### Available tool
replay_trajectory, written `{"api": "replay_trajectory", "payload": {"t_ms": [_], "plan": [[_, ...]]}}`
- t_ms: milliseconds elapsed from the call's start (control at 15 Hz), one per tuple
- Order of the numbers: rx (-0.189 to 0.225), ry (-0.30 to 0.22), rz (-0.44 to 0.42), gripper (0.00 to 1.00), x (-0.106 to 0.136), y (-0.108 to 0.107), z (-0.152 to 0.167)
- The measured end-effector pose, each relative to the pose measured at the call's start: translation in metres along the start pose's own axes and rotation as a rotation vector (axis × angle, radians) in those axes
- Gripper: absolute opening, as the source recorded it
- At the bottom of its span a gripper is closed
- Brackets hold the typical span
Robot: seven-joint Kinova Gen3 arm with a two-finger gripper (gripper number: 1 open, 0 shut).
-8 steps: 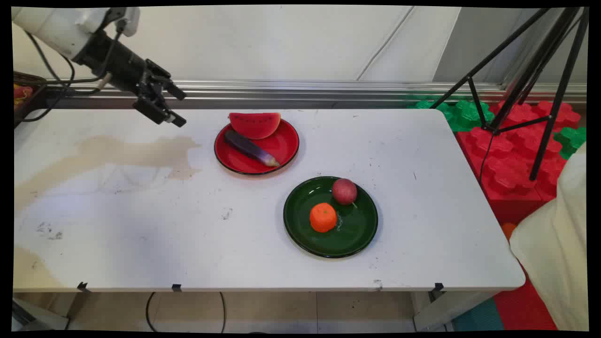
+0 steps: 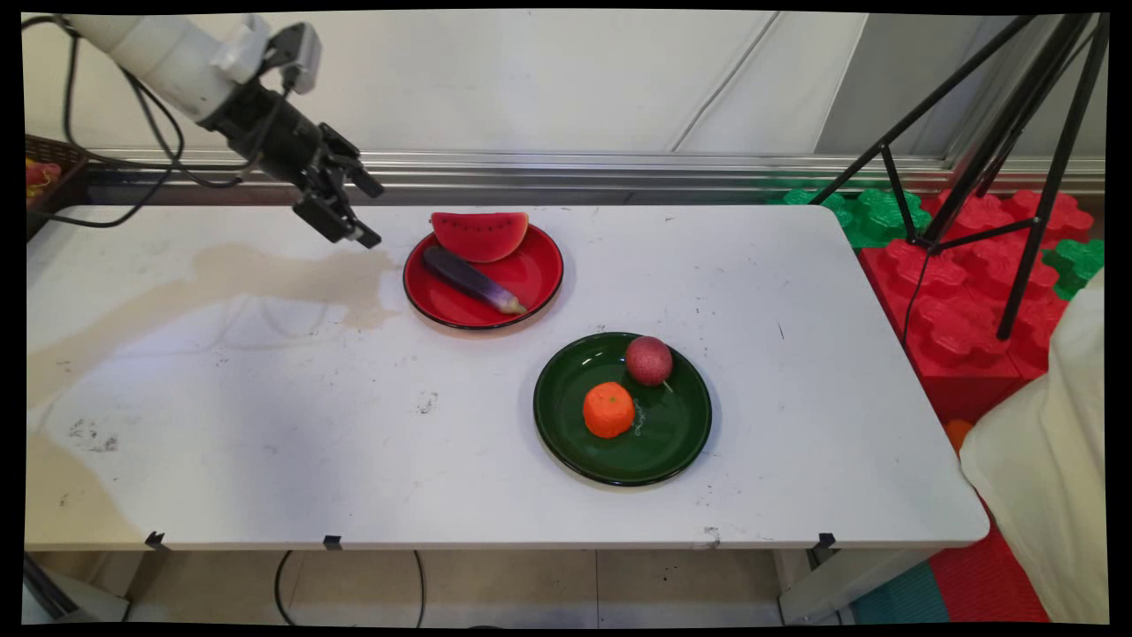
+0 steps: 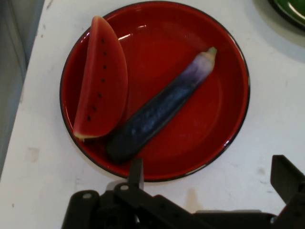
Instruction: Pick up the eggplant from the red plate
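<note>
The white table (image 2: 265, 425) spreads under the spread-wide, empty gripper (image 2: 363, 212). Just ahead of the jaws sits a red plate (image 3: 224, 119) bearing a watermelon slice (image 3: 100, 95) and, touching it, an eggplant (image 3: 159, 112): likely light, stiff, glossy-slick, best pinched across its middle. No writing is readable anywhere
</note>
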Motion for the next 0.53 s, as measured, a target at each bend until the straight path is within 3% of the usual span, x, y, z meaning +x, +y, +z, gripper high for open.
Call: {"api": "replay_trajectory", "payload": {"t_ms": [533], "plan": [[-0.033,-0.072,0.096,1.00,0.009,-0.015,0.049]]}}
